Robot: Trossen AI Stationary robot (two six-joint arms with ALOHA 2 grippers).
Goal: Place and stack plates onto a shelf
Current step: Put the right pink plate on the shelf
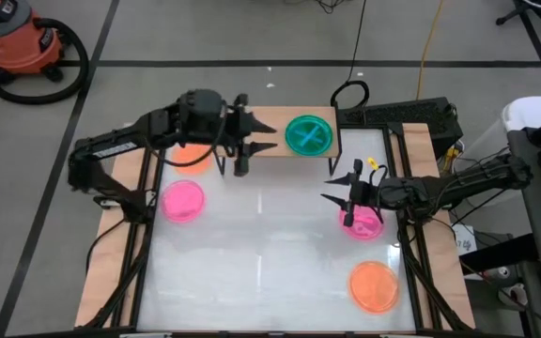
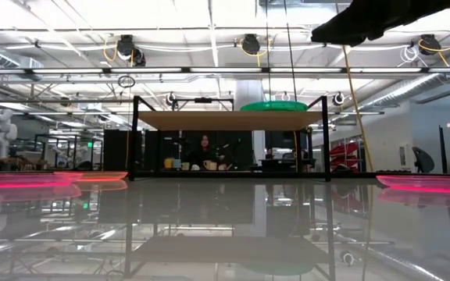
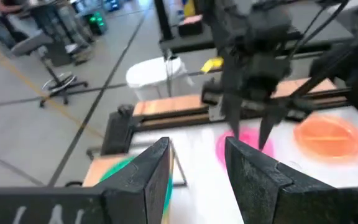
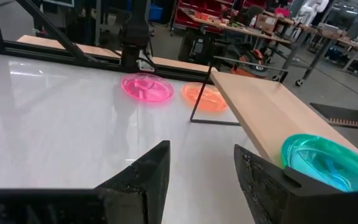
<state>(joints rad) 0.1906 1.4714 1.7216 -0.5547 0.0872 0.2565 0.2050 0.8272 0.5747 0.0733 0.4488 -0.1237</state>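
Observation:
The shelf (image 1: 266,122) stands at the table's far edge, a wooden board on thin black legs. One green plate (image 1: 308,134) rests flat on its right half, also visible as the green plate (image 4: 328,162) and the green plate (image 2: 272,106). My left gripper (image 1: 272,136) hangs open over the shelf's left half, just left of that plate, empty. My right gripper (image 1: 327,189) is open and empty above the table, in front of the shelf's right end. A pink plate (image 1: 364,223) lies under the right arm.
More plates lie flat on the white table: an orange plate (image 1: 191,155) under the left arm, a pink plate (image 1: 183,200) at the left, an orange plate (image 1: 374,284) near the right front corner. The table's middle (image 1: 261,244) is bare. Black frame rails run along both sides.

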